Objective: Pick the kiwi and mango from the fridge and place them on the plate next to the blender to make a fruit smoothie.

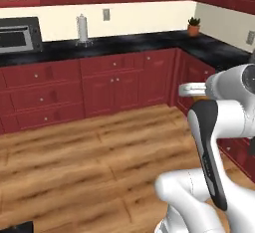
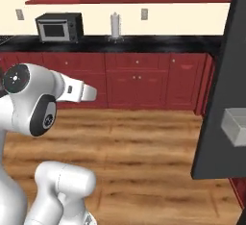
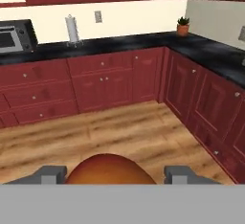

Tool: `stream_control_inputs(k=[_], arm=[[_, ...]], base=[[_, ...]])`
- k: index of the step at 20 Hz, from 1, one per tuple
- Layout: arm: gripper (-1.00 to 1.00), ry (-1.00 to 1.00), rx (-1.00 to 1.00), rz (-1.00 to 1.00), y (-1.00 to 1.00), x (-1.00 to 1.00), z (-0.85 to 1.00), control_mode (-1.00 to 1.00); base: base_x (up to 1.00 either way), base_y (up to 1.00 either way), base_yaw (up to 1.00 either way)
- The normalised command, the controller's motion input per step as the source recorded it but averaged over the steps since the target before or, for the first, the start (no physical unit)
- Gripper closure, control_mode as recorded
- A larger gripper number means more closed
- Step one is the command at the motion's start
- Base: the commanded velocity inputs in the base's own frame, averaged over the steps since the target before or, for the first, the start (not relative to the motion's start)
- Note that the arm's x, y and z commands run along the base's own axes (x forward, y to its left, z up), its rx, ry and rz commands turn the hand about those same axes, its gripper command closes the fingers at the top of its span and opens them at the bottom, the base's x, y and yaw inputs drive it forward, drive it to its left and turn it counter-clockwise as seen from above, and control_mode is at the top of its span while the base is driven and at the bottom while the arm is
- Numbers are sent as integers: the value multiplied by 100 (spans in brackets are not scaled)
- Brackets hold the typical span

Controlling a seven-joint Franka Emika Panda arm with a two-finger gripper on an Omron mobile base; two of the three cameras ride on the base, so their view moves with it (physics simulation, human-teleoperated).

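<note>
Smooth rounded orange-red mango [image 3: 111, 169] pinched in hand [image 3: 114, 174], glossy black counter [image 3: 119, 43] beyond

Black counter [image 3: 119, 43]: microwave [image 3: 14, 35], paper-towel roll [image 3: 72, 29], maybe plant [image 3: 183, 26].

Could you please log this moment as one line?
held: mango between jaws | carrying over wood floor | fridge door open | plate: unseen
</note>
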Motion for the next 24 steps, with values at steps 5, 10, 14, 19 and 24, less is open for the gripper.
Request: stream_control_inputs(k=[5,10,14,19,24], arm=[[100,0,0,0,0,0,0,100],[100,0,0,0,0,0,0,100],[100,0,0,0,0,0,0,100],[100,0,0,0,0,0,0,100],[100,0,0,0,0,0,0,100]], base=[[97,23,46],[100,3,31],[100,0,17],[100,2,21],[60,2,85]])
